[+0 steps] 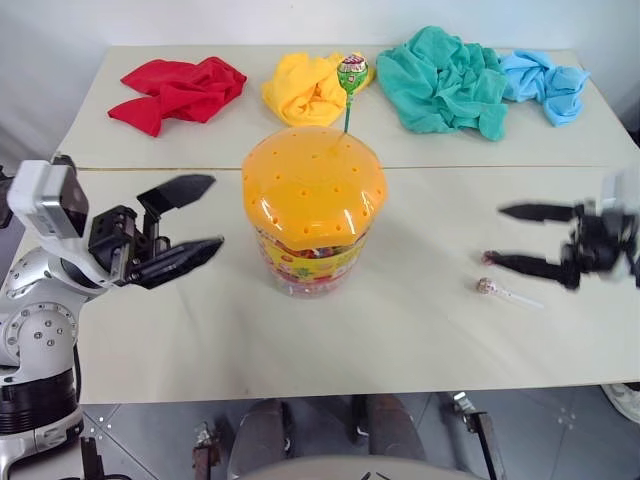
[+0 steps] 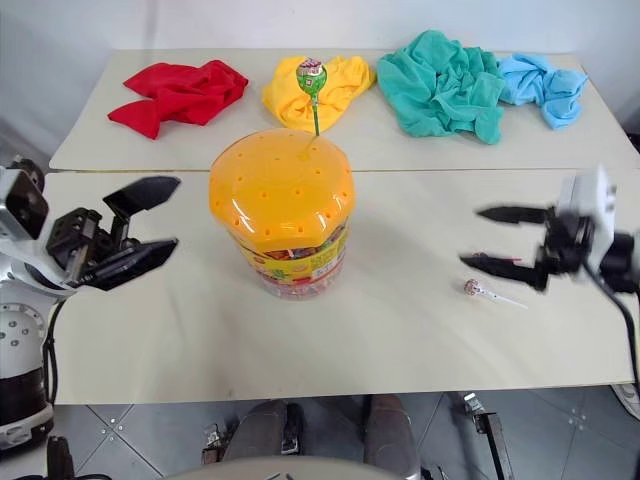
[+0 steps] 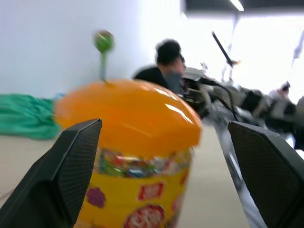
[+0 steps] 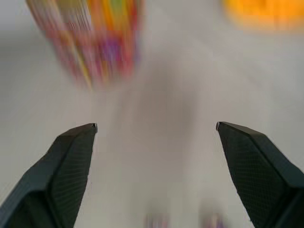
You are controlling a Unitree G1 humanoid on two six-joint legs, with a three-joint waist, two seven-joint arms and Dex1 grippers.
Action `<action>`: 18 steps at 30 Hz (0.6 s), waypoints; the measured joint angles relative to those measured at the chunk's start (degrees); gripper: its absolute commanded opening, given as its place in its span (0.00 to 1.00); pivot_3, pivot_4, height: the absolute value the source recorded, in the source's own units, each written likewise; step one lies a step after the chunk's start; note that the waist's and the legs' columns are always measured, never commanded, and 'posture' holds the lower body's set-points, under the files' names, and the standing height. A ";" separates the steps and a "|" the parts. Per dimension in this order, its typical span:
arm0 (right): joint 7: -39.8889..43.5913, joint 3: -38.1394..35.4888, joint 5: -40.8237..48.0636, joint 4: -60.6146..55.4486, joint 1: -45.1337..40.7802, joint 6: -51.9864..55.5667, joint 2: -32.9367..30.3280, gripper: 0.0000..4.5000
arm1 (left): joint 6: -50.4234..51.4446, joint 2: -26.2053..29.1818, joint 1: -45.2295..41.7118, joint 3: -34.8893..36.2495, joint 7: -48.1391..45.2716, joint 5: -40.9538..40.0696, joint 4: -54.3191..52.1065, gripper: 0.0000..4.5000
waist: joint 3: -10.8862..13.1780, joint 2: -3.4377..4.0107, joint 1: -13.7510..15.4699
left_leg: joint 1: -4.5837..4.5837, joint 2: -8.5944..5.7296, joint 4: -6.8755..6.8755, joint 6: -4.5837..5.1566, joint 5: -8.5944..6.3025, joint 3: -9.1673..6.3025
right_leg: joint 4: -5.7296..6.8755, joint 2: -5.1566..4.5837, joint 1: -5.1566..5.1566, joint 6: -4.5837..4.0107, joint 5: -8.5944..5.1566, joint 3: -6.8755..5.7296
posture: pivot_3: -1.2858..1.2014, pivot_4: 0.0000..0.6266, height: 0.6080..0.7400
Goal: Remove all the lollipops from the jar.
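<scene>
Beige table (image 1: 420, 330): jar (image 1: 313, 215), lollipop (image 1: 486, 286), 4 cloths (image 1: 445, 80) at back

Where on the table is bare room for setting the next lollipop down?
Bare tabletop lies in front of the jar, and between it and the pink lollipop. The far edge is crowded with cloths, red through blue.

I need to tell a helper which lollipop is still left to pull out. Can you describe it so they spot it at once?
Find the jar with the big orange domed lid in the middle of the table. One green-wrapped lollipop stands upright on its stick from a hole at the lid's far edge. The pink-wrapped lollipop lies flat on the table beside the right gripper.
</scene>
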 measured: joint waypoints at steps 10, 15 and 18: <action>-18.46 11.82 -1.65 5.49 -24.27 9.11 20.87 0.89 | 0.08 -4.41 -2.12 -1.25 5.75 -0.47 1.10 1.00 | -0.01 0.00 1.45 | -0.40 -0.16 0.15 0.11 -0.23 0.05 | 0.11 -0.06 -0.25 0.00 0.02 -0.21 | 0.52 0.24 1.00; -17.90 15.40 -3.84 6.10 -27.52 9.15 24.43 0.89 | 0.13 -4.84 -2.15 -1.93 5.79 -0.47 1.08 1.00 | -0.01 0.00 0.97 | -0.39 -0.09 0.19 0.06 -0.20 0.06 | 0.12 -0.03 -0.24 0.00 0.02 -0.27 | 0.52 0.24 1.00; -17.88 15.66 -4.32 6.93 -28.21 9.24 25.74 0.76 | 0.11 -5.00 -2.11 -1.94 5.82 -0.46 1.05 1.00 | -0.01 0.00 0.35 | -0.37 -0.08 0.23 0.05 -0.18 0.10 | 0.14 -0.03 -0.23 0.00 0.02 -0.26 | 0.52 0.24 1.00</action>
